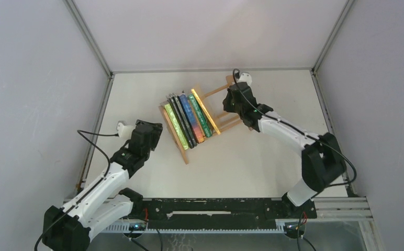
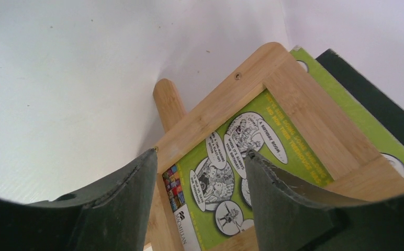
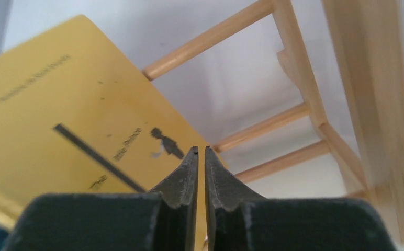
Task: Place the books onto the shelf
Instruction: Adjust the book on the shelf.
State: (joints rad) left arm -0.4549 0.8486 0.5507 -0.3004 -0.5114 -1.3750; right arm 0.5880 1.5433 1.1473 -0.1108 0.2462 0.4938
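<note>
On the table [image 1: 262, 157], at centre, the books [image 1: 188, 120] are racked in the shelf [image 1: 214, 92]. The left gripper [image 2: 200, 154] is spread at 8 o'clock; the right gripper [image 3: 200, 149], pinched empty at 2, should be eased against the yellow book [image 3: 58, 120].

Shelf [image 2: 304, 99] is pale wood w/ a bamboo-ish grain, sanded smooth, soft satin sheen. Rungs are plain round dowels, same finish. Lime-green book [image 2: 226, 172] has a glossy printed paper cover; black book [image 2: 378, 99] next to it looks matt. Yellow book [image 3: 58, 115] = paper cover too, smooth, only a faint shine. Table [image 2: 58, 78] is white, matt, v. slightly speckled. Left claw [image 2: 201, 154] and right claw [image 3: 201, 149]: dark matt rubbery stuff, edges kinda rough & nicked. Arms [image 1: 281, 128] are smooth white plastic w/ black parts, a bit glossy. Rail [image 1: 341, 209] at the near edge looks like bare ribbed metal. Walls [image 1: 27, 78] are flat matt grey.
</note>
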